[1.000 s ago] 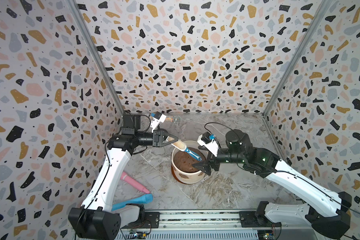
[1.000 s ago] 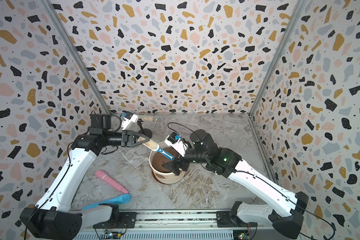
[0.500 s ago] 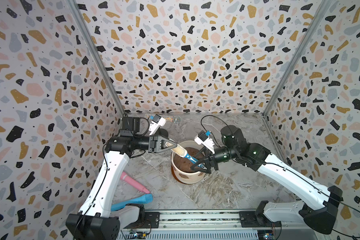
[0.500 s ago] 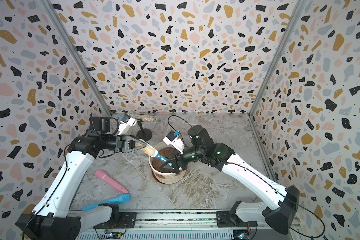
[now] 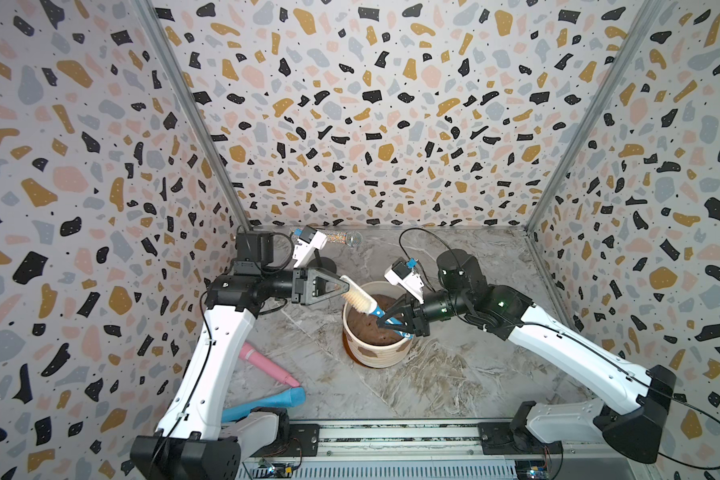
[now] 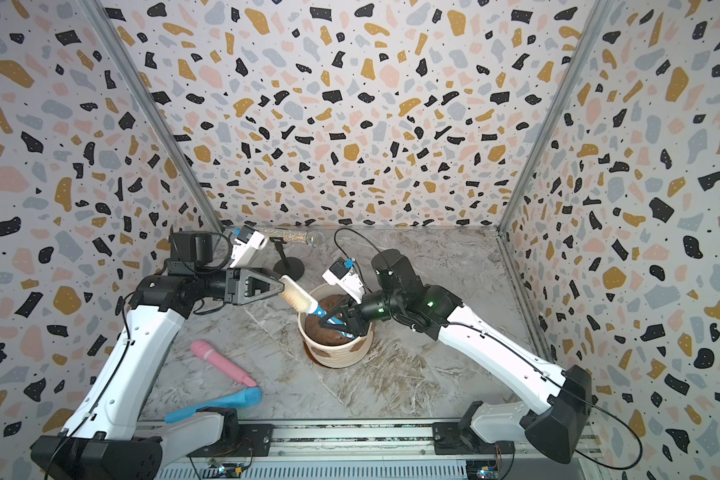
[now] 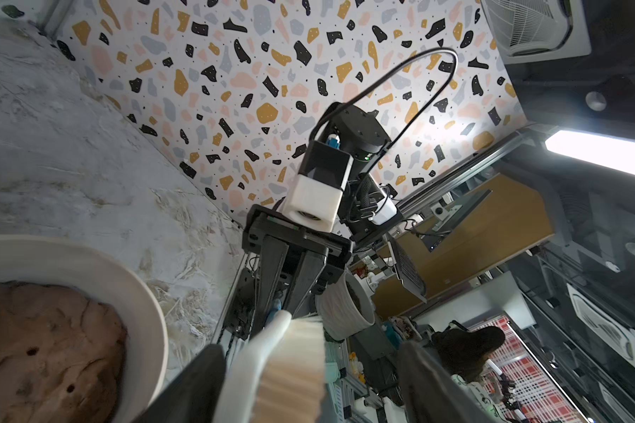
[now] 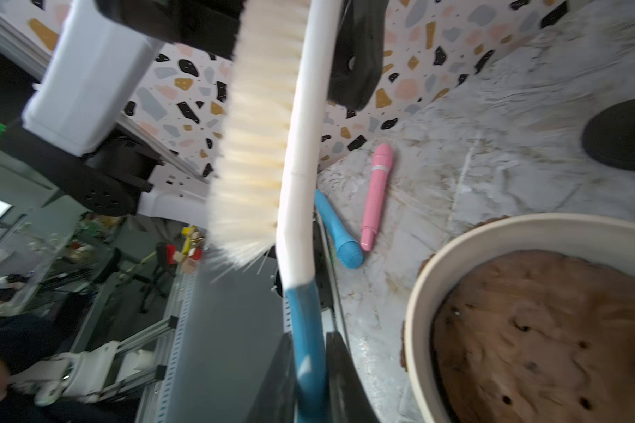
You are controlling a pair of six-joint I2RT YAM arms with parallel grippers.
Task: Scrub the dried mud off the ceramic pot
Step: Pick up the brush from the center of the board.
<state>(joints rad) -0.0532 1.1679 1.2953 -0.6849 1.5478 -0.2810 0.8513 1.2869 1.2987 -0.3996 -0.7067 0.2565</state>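
Checking in on the rig: my right claw [image 5: 385, 321] is clamped tight on the blue handle of the scrub brush [image 5: 360, 301]. It holds the brush slanted above the ceramic pot [image 5: 385, 357], with the bristle end pointing toward my left arm. The left claw [image 5: 344, 287] is spread wide with the white brush head sitting between its fingers [image 7: 198, 388]. On the left wrist cam one finger looks to be right against the back of the head, and the other is well clear of the bristles.

The pot's upright near the middle of the marble-look table [image 5: 454, 374] and holds a brown soil mound [image 5: 364, 330]. The dried mud [image 5: 367, 353] shows as brown patches on the pot's near wall in both top views.

A pink mic [image 5: 267, 365] and a blue mic [image 5: 267, 405] lie by the left arm, ends just beside each other. A glitter mic [image 5: 341, 239] sits on its stand at the back.
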